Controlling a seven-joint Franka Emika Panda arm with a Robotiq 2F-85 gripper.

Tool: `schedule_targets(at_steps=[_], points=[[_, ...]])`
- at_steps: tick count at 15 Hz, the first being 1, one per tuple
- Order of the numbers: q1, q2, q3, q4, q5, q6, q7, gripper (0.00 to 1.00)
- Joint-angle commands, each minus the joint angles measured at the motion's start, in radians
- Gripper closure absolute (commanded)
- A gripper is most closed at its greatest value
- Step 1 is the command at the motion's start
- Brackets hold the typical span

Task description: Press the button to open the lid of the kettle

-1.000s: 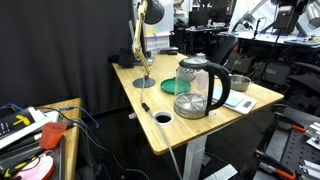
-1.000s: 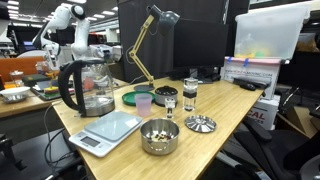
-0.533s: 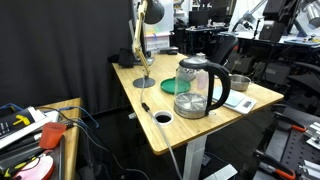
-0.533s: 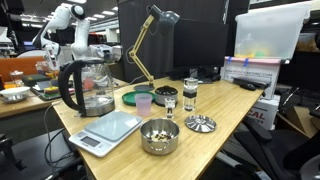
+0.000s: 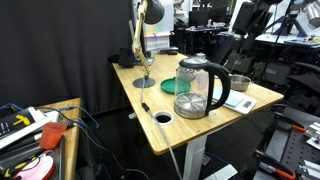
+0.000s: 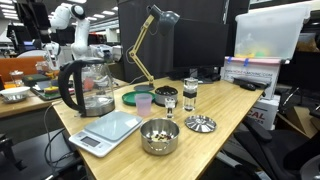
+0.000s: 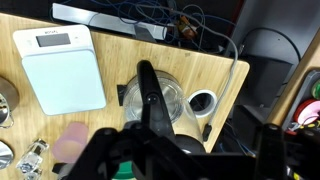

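Lying at the upper left of the wrist view is a white scale (image 7: 60,65). At centre stands the kettle (image 7: 172,98), seen from above with its black handle across it, and just right of it is a round cable hole (image 7: 203,102). Along the bottom edge the gripper (image 7: 185,160) is a dark blur, fingers spread wide, holding nothing. In an exterior view a green plate (image 5: 175,86) lies left of the kettle, whose lid (image 5: 192,63) sits shut, with a metal bowl (image 5: 239,82) to the right.
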Motion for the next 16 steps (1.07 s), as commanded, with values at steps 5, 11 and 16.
schedule_targets(at_steps=[5, 11, 16], points=[[-0.014, 0.114, 0.004, 0.010, -0.056, 0.132, 0.032, 0.74], [-0.031, 0.142, -0.004, 0.006, -0.092, 0.186, 0.066, 1.00], [-0.048, 0.132, -0.005, 0.004, -0.116, 0.186, 0.087, 1.00]])
